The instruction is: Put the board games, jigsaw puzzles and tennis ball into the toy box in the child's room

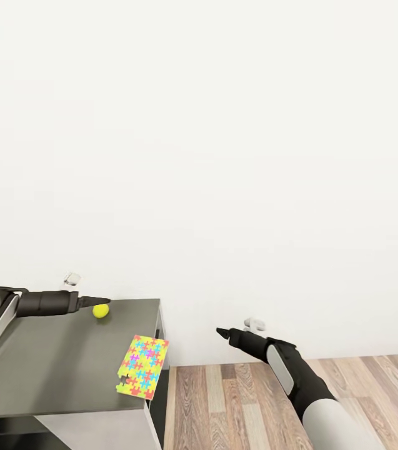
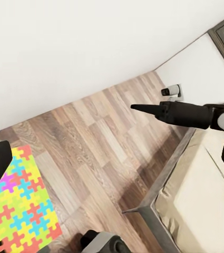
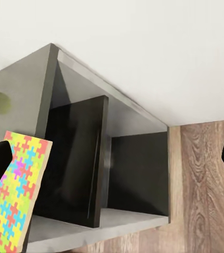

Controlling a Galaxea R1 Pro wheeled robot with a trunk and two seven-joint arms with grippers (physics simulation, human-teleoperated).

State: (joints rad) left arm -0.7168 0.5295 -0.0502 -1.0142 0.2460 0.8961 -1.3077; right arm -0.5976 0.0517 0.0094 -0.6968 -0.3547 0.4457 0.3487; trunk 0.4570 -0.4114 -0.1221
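Observation:
The tennis ball [image 1: 101, 310] lies near the back edge of the dark grey table [image 1: 49, 369]. My left gripper [image 1: 106, 301] reaches in from the left, its tip just above and beside the ball, fingers open [image 2: 112, 161] with nothing between them. One jigsaw puzzle [image 1: 143, 365] lies flat at the table's right edge and hangs slightly over it; the same jigsaw puzzle [image 2: 17, 205] [image 3: 17, 195] appears in both wrist views. Over the floor to the table's right, my right gripper [image 1: 222, 331] [image 3: 112, 158] is open and empty. A corner of the bed [image 2: 206, 205] is visible. The toy box and board games are out of view.
The table's right side is an open shelf with a dark divider [image 3: 85, 158]. Wood-plank floor [image 1: 223, 400] runs right of the table up to a plain white wall. A small white camera [image 2: 172, 91] sits on my right gripper's wrist.

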